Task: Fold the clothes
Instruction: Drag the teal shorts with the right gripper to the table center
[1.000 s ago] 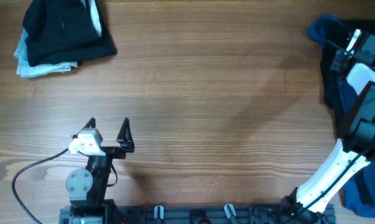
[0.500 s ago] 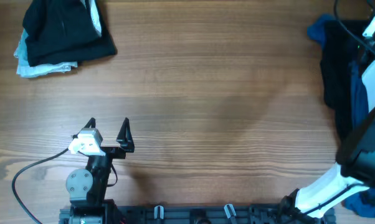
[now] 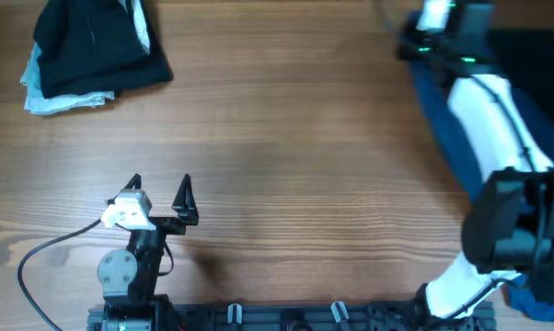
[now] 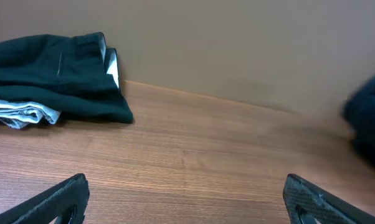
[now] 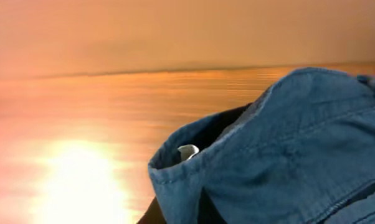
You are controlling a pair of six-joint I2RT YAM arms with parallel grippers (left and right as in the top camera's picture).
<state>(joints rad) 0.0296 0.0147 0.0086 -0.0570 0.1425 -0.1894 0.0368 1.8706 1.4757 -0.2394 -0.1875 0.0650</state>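
Note:
A navy-blue garment (image 3: 443, 119) lies stretched along the table's right side under my right arm. In the right wrist view its seamed blue fabric (image 5: 287, 155) fills the lower right and the dark fingertips show at the bottom edge. My right gripper (image 3: 413, 46) is at the far right of the table, shut on this garment's edge. A pile of a black garment (image 3: 93, 46) over a pale blue-white one (image 3: 61, 99) sits at the far left; it also shows in the left wrist view (image 4: 50, 74). My left gripper (image 3: 159, 188) (image 4: 187, 205) is open and empty near the front left.
A bright blue garment (image 3: 539, 299) lies at the front right corner by the right arm's base. A cable (image 3: 38, 262) loops beside the left arm. The navy garment's edge shows at the right of the left wrist view (image 4: 371, 124).
My right arm has swung up and to the left along the far edge, dragging the navy-blue garment leftward with it. The left arm and the far-left pile have not moved.

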